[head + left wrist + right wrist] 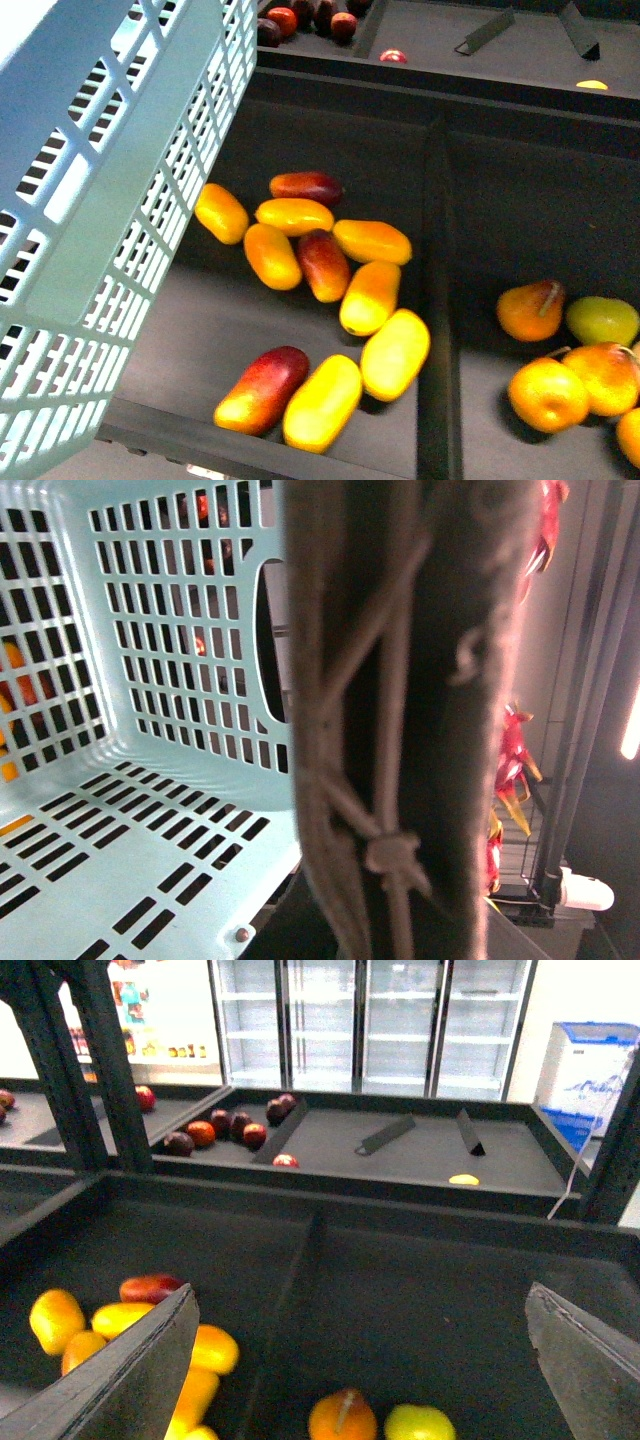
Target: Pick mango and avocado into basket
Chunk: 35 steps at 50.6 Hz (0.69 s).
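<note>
The black display bin [330, 130] fills the scene. It's a long dark trough split by an upright divider [437, 280] into a left and a right compartment, with a second tray [500, 60] behind it.

Next biggest is the basket [110, 200]: light teal, slotted, hanging tilted at the left, its wall overlapping the left edge of the left compartment. The left wrist camera looks straight into its slotted floor and walls. A brown handle [460, 780] stands right across the lens, with white zip ties [395, 855] knotted on it. The left end effector itself doesn't show, so I cannot tell how it's set.

The right end effector [360, 1295] hangs above the bin, its fingers [120, 1370] spread wide apart with nothing held, and the divider shows between them.

Now the fruit. The mangoes [395, 353] lie loose in the left compartment — a cluster of yellow, orange and red-blushed ones, several touching, all outside the basket and near its wall. In the right compartment, pears [530, 308] with stems huddle at the near right. Smallest of all, dark red fruits [283, 22] sit in the back tray's left section.
</note>
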{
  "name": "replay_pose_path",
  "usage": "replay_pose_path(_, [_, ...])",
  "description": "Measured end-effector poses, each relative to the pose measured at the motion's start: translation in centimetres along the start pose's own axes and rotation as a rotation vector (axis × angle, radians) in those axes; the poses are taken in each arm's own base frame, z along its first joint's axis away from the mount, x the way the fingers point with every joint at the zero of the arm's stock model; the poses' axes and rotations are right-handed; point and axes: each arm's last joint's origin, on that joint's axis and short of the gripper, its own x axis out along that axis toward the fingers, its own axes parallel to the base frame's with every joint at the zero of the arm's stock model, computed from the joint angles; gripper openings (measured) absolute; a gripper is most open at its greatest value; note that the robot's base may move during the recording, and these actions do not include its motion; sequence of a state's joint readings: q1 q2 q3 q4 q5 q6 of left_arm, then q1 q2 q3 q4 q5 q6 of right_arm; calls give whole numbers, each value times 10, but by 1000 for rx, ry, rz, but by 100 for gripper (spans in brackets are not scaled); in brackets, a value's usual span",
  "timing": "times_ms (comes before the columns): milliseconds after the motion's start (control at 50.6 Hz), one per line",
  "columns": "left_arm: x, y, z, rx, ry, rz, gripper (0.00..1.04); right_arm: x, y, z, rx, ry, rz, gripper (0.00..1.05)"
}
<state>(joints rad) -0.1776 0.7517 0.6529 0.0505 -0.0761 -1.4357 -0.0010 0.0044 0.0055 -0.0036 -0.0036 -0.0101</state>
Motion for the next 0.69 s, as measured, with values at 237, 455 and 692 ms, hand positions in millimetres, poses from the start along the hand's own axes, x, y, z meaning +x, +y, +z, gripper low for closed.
replay_pose_path(237, [0,0,0,0,1,-2,8,0,0,0,0,-2,1,97])
replay_pose_path(455, [0,0,0,1,1,-1,8,0,0,0,0,-2,1,97])
replay_pose_path(692, [0,0,0,1,1,1,8,0,0,1,0,-3,1,97])
